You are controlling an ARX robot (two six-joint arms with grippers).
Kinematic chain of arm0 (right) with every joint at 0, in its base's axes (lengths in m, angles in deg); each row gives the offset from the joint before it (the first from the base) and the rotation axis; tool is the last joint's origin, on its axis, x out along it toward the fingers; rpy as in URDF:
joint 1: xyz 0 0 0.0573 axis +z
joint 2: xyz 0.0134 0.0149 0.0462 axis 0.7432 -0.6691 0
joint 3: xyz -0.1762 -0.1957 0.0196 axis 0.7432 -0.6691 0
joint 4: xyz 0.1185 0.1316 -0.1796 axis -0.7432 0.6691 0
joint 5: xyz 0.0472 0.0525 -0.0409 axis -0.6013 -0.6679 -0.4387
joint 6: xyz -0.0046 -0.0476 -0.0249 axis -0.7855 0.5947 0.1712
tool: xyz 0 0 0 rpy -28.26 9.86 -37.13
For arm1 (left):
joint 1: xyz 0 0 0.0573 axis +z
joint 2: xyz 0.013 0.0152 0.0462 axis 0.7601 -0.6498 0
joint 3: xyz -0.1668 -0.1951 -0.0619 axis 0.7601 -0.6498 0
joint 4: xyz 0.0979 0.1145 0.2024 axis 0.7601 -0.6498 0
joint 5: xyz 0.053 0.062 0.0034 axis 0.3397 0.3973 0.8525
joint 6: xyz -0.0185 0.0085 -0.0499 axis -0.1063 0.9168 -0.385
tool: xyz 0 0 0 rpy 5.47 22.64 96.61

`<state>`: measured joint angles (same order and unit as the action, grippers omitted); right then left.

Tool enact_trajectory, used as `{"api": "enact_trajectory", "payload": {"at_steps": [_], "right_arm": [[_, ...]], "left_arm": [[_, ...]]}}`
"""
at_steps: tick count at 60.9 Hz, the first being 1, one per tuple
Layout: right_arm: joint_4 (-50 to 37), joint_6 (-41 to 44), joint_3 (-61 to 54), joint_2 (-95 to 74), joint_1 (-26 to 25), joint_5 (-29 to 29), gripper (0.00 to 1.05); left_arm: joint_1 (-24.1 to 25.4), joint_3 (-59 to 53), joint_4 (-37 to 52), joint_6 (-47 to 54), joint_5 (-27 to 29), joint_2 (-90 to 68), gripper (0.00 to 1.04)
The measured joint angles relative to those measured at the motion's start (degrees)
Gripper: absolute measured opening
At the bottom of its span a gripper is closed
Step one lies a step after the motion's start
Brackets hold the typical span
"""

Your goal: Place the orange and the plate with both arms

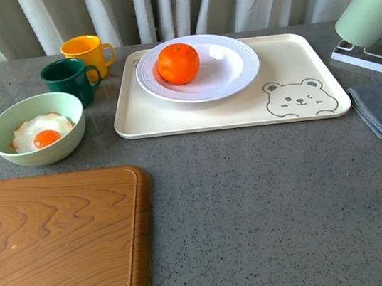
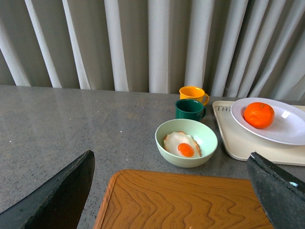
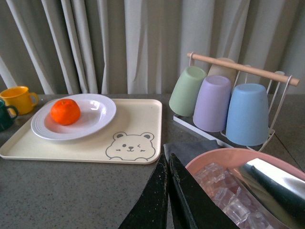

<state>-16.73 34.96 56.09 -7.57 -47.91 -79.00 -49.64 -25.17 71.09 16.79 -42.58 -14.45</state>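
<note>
Nothing grasped yet: orange [image 1: 178, 63] sits on plate [image 1: 198, 68]; my left gripper [image 2: 167, 200] gapes, right gripper [image 3: 167, 200] pinched together, each needing a reach.

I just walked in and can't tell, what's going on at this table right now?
Nothing is being handled at this moment. The orange sits in the white plate, which rests on the cream bear tray. Neither arm shows in the front view. The left gripper is open above the wooden cutting board, holding nothing. The right gripper is shut and empty, beside a pink bowl of ice.
</note>
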Motion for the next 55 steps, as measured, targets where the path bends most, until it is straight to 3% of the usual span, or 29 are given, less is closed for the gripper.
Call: {"api": "enact_trajectory", "payload": {"at_steps": [8, 13, 40, 42, 55], "right_arm": [[1.7, 0.0, 0.0, 1.7, 0.0, 0.0, 0.02], [11.0, 0.0, 0.0, 9.4, 0.0, 0.1, 0.02], [11.8, 0.0, 0.0, 11.5, 0.0, 0.1, 0.02], [11.8, 0.1, 0.0, 11.5, 0.0, 0.1, 0.04], [11.8, 0.1, 0.0, 11.5, 0.0, 0.1, 0.42]], "left_arm": [[0.0, 0.0, 0.0, 0.0, 0.0, 0.0, 0.96], [0.0, 0.0, 0.0, 0.0, 0.0, 0.0, 0.96], [0.0, 0.0, 0.0, 0.0, 0.0, 0.0, 0.96], [0.0, 0.0, 0.0, 0.0, 0.0, 0.0, 0.96], [0.0, 0.0, 0.0, 0.0, 0.0, 0.0, 0.96]]}}
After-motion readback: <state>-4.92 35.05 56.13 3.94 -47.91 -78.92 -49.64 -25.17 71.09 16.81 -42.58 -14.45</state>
